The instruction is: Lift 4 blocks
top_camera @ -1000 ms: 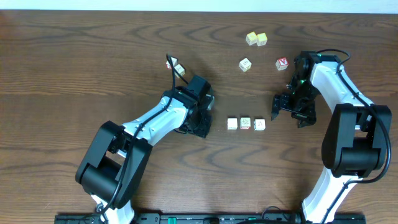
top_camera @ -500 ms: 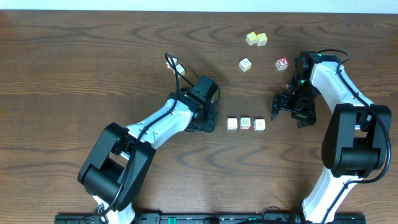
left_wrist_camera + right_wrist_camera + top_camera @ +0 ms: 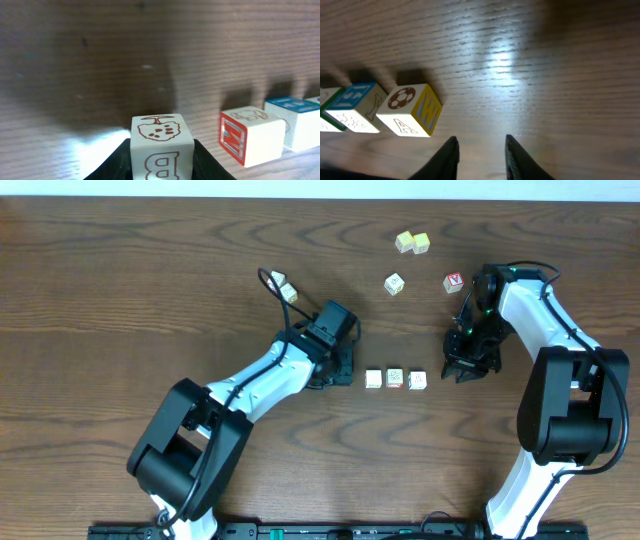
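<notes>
Showed bare table near and far of the row of three blocks at mid-table, with the far edge well apart. Stood at the row's left end as the left gripper, clamped on a fourth block marked B – just beside the leftmost block, not touching. Hung off the row's right end as the right gripper, jaws narrow and empty, rightmost block near on its left. Lay farther off: two yellowish cubes, a pale cube, a red-lettered cube, and two more cubes to the left.
</notes>
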`<state>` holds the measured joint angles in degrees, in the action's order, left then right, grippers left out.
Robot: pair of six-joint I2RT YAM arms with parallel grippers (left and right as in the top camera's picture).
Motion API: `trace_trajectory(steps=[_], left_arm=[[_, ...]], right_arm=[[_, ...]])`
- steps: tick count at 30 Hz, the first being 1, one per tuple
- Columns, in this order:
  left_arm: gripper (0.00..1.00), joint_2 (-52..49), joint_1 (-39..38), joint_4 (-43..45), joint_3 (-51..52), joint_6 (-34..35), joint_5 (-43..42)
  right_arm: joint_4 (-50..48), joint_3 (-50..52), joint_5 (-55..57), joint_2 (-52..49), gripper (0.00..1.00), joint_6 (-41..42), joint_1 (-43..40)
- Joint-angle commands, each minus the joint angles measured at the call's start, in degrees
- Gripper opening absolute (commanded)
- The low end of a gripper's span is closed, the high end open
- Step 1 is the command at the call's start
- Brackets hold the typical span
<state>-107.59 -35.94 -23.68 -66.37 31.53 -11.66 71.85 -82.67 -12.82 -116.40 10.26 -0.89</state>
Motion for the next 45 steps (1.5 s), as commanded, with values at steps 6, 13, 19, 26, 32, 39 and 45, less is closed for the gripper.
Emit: trace_trajectory(steps=[6, 13, 19, 26, 32, 39, 45], left_arm=[[0.31, -3.21, -2.38, 0.31, -0.61, 2.45, 0.35], [0.31, -3.67, -2.40, 0.72, -0.61, 2.47, 0.13], [0.31, -3.67, -2.73, 0.66, -0.61, 2.43, -2.23], [0.45, -3.67, -2.71, 0.87, -0.61, 2.43, -2.21], [0.47, -3.54, -2.58, 1.18, -0.63, 2.43, -2.21], [0.47, -1.88, -1.73, 1.07, -0.63, 2.43, -2.51], [0.47, 1.16, -1.75, 1.11, -0.66, 2.43, -2.89]], right_arm=[[-2.97, 3.41, -1.01, 1.27, 0.24, -0.46, 0.24], [-3.58, 3.41, -1.01, 1.27, 0.25, -0.46, 0.24], [-5.09, 3.41, -1.22, 1.27, 0.24, 0.44, 0.48], [-6.29, 3.41, -1.20, 1.27, 0.27, 0.42, 1.97], [-6.97, 3.41, -1.18, 1.27, 0.28, 1.51, 3.21], [-7.61, 3.41, -1.18, 1.27, 0.28, 1.70, 3.23], [-8.24, 3.41, -1.18, 1.27, 0.22, 1.75, 3.23]])
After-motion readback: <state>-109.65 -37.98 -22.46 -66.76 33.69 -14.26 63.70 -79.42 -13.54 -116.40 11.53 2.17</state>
